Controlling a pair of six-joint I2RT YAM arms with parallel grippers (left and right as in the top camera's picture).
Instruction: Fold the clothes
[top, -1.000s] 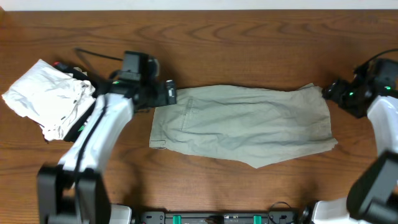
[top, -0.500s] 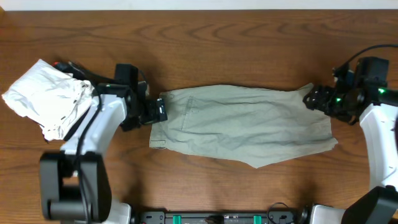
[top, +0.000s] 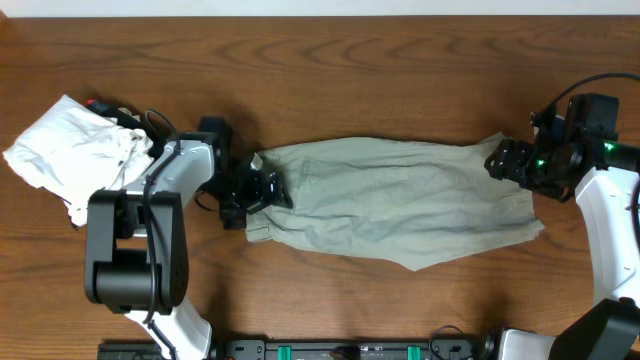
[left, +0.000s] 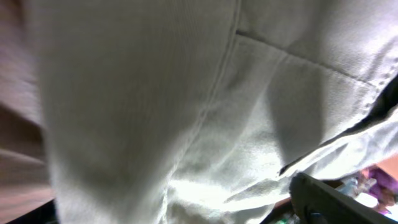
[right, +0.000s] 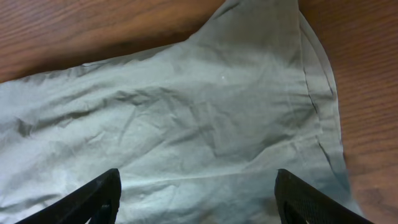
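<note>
The clothes (top: 400, 200) lay flat mid-table. The left gripper (top: 262, 190), fingers spread, sat at their waistband edge. The right gripper (right: 198, 177) hung open above the leg hem. Bare table (top: 400, 80) ran all round them, with a white cloth (top: 75, 155) heaped far left.

Open tabletop (top: 400, 80) front and back of the clothes (top: 400, 200); 1 obstacle, a white garment (top: 75, 155), far left.

Crumpled white garment (top: 75, 160) on wooden table (top: 400, 60) — far left
</note>
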